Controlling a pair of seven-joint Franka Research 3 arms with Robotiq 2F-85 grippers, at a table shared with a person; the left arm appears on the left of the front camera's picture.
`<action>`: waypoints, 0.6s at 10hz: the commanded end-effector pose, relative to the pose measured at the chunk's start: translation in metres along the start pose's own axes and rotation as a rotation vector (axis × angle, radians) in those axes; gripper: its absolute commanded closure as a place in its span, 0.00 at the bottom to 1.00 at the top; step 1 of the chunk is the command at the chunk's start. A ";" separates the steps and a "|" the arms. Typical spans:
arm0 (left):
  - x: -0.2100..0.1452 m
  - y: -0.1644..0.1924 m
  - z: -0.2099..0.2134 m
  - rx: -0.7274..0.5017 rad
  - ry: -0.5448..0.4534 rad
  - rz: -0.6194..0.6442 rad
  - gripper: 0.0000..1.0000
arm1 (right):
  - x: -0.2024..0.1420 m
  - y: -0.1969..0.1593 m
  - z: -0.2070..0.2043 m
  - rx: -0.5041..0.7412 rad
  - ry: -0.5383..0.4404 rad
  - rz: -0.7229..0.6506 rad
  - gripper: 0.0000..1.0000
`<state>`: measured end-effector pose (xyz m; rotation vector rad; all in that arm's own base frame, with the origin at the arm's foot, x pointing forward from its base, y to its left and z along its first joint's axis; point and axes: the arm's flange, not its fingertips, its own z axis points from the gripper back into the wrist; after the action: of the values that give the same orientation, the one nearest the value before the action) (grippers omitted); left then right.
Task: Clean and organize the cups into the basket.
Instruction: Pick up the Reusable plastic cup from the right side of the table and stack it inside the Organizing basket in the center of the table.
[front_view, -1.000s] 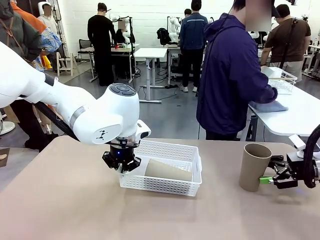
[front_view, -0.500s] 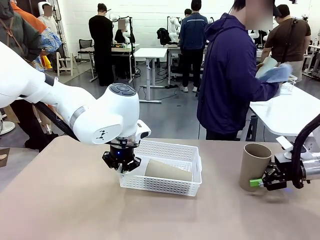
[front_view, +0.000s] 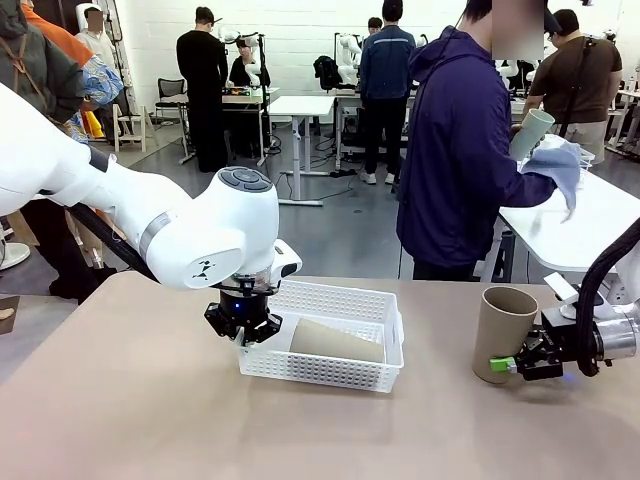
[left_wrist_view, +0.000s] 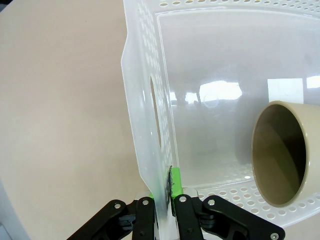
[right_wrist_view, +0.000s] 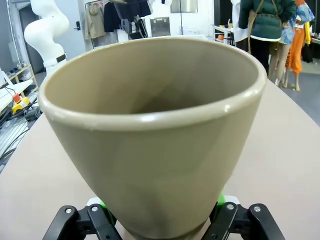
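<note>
Item: white perforated basket (front_view: 322, 371), stood on the tan table (front_view: 130, 400) left of centre, its long side across the scene. Contents: one tan-brown cup (front_view: 336, 341), laid on its side along the near wall, mouth toward the left end. Left gripper (left_wrist_view: 167, 186): pointed downward at the basket's left short wall, jaws closed tight on that thin plastic wall just beside the handle cutout, one green pad inside and one outside. Item: second tan-brown cup (front_view: 502, 335), stood mouth up on the table well to the right of the basket. Right gripper (front_view: 507, 364): brought in low from the right, jaws partly open and set either side of this cup's base, green pads close against its wall; whether they pressed on it could not be told. Item: pale mint green cup (front_view: 531, 133), held up at the far right by a person in a dark blue jacket (front_view: 455, 150), with a grey-blue cloth (front_view: 562, 165) in hand just beside it, above a white table (front_view: 590, 235).
</note>
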<state>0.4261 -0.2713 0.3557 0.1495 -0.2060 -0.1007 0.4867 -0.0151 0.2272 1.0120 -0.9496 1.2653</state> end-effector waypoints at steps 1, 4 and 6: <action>-0.003 -0.001 -0.002 0.009 -0.001 -0.008 1.00 | 0.000 0.002 0.000 0.015 -0.011 0.023 1.00; -0.003 -0.001 -0.002 0.009 -0.001 -0.008 1.00 | 0.106 0.060 0.024 0.006 0.010 -0.125 0.73; -0.003 -0.001 -0.002 0.009 -0.001 -0.008 1.00 | 0.180 0.092 0.053 -0.039 0.025 -0.076 0.73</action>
<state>0.4262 -0.2713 0.3557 0.1495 -0.2058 -0.1005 0.4282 -0.0086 0.3769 1.0155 -0.9101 1.1984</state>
